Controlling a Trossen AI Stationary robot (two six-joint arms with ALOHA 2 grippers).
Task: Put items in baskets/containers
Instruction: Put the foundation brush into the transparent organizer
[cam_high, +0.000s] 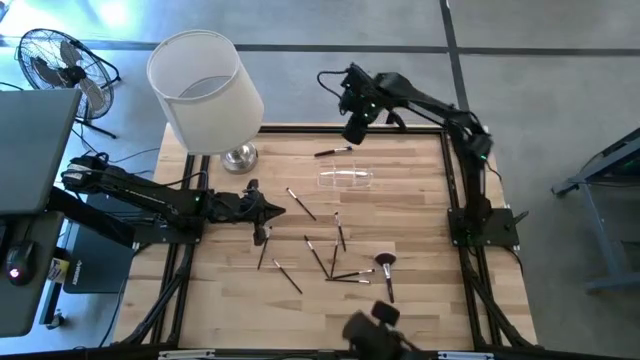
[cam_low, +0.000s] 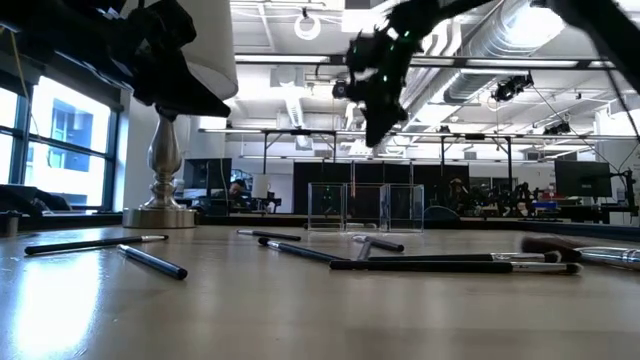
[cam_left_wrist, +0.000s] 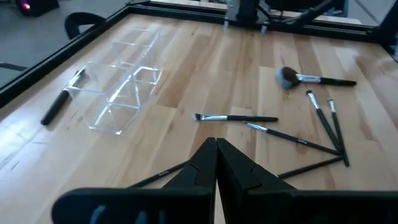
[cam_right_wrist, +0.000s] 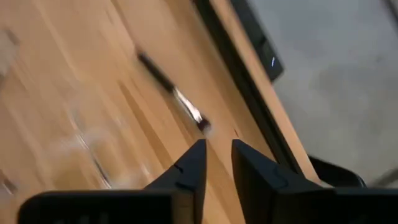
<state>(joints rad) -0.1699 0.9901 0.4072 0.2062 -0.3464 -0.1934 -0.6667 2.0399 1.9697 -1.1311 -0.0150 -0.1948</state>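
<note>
Several slim makeup brushes lie flat and scattered on the wooden table, one of them with a fluffy reddish-brown head. One more brush lies near the far edge. The clear plastic holder stands just nearer than that brush and shows in the left wrist view too. My right gripper hangs above the far-edge brush, pointing steeply down, open by a narrow gap, with nothing between its fingers. My left gripper is shut and empty, held above the table's left part.
A lamp with a big white shade and a silver base stands at the far left corner. A dark frame runs around the table. The low camera's mount sits at the near edge. A fan stands off the table.
</note>
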